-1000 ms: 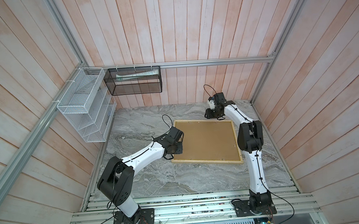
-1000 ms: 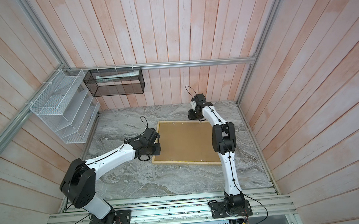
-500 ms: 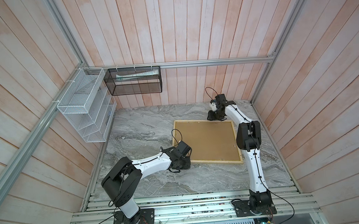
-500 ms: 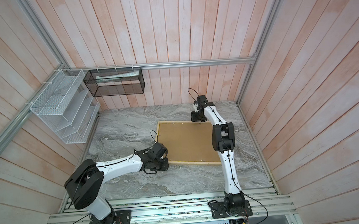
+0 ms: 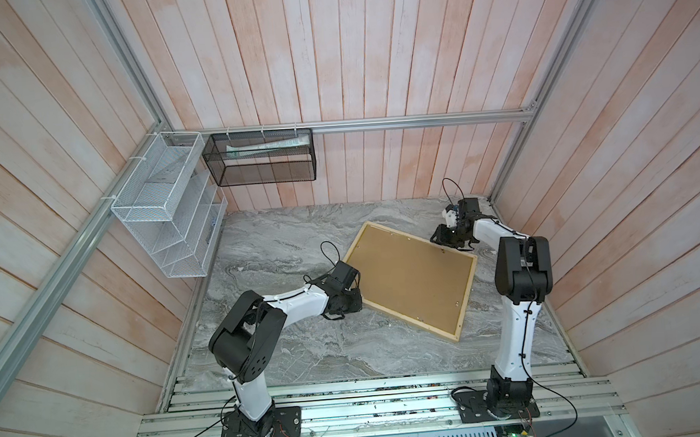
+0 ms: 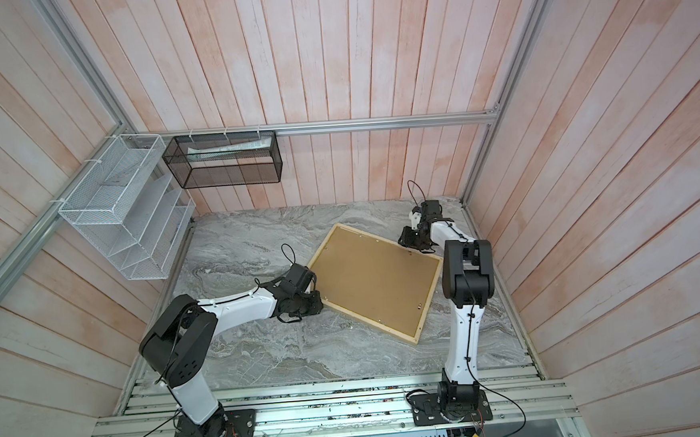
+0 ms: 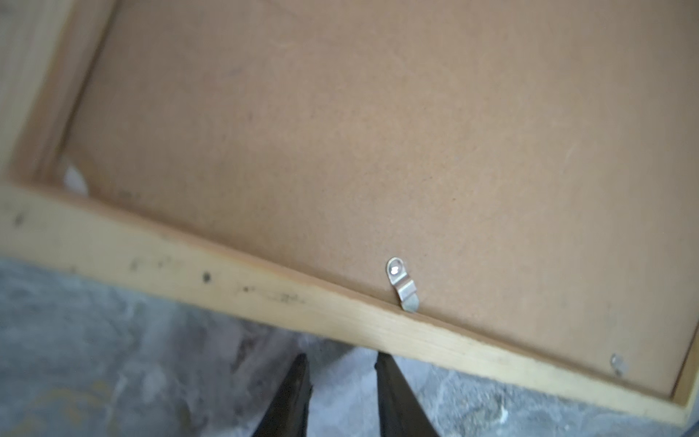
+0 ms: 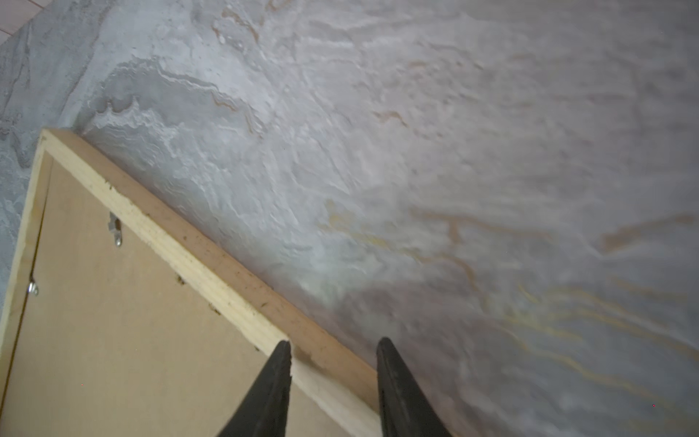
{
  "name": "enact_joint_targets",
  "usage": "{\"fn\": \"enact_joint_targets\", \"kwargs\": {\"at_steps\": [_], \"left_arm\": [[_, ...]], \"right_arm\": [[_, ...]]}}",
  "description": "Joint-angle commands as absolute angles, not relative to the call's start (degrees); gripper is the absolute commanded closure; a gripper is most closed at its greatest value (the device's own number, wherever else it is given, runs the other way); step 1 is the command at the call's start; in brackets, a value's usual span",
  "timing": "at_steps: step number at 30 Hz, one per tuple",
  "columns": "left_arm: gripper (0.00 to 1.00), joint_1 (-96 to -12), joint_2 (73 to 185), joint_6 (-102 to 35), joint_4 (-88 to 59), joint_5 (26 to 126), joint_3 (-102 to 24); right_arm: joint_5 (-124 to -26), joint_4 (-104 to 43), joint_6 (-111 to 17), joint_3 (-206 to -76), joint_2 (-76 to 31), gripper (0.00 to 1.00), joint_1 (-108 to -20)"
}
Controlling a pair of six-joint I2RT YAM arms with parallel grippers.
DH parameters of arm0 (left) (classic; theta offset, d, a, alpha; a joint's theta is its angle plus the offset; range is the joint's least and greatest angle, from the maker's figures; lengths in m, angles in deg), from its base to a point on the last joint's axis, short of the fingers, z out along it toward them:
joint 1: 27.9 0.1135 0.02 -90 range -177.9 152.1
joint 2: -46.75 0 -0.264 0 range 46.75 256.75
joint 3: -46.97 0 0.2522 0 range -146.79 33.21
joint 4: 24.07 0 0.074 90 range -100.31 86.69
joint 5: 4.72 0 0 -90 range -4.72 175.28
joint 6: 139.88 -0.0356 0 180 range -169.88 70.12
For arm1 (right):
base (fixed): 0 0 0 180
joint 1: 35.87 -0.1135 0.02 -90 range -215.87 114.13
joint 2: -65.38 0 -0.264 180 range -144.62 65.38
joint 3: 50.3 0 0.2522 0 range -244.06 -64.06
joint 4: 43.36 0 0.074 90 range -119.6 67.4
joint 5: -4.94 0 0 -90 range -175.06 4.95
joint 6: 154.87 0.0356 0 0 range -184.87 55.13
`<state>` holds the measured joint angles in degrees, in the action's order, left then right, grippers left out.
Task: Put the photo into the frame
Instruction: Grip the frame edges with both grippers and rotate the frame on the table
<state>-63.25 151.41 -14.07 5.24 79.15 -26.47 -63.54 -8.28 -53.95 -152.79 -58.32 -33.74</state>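
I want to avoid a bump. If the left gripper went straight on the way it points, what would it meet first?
Probably the frame's wooden rail: in the left wrist view the left gripper, jaws apart and empty, points at it across bare table. Its height is unclear.

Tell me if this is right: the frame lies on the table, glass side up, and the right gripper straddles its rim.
One thing is wrong: the frame lies on the table with its brown backing board up, not the glass, as both top views show. The right gripper does straddle its rim.
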Motion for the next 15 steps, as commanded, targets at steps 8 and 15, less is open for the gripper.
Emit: {"fn": "enact_joint_targets", "kwargs": {"at_steps": [8, 15], "left_arm": [[0.67, -54.18, 165.04, -26.64, 5.64, 80.16, -40.73], [0.66, -54.0, 164.46, -28.87, 10.24, 83.93, -45.45]], "right_arm": [[-57.66, -13.76, -46.25, -119.14, -37.58, 0.63, -35.53], [-58.63, -13.17, -43.89, -109.72, -25.27, 0.63, -38.16]]}}
